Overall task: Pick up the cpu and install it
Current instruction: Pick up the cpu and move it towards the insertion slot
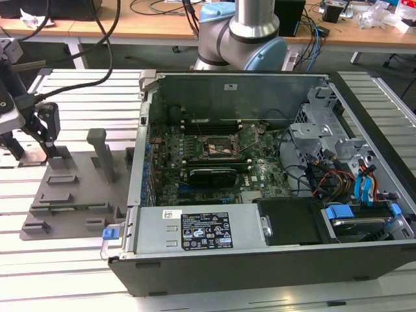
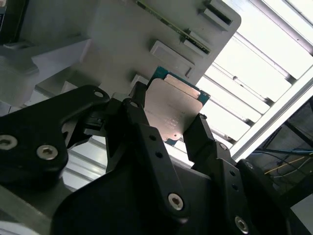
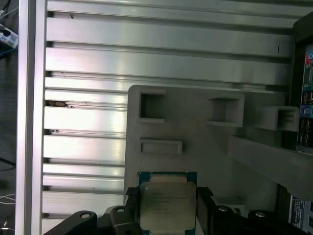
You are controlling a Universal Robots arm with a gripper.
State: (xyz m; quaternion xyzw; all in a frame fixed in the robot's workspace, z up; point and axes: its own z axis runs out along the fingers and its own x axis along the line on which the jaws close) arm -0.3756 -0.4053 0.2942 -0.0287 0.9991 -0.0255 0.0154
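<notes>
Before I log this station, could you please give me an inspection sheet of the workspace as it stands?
Surface: slatted aluminium table carrying tray and case.
Job's things: cpu held between the fingers, over the grey fixture tray; socket frame on the board inside the open computer case.
Clutter: small items on the desk behind.
Grippers: gripper shut on two opposite edges of the cpu.
Cables: black cable leading toward the wrist; coloured wires inside the case.
Surroundings: robot base behind the case.
</notes>
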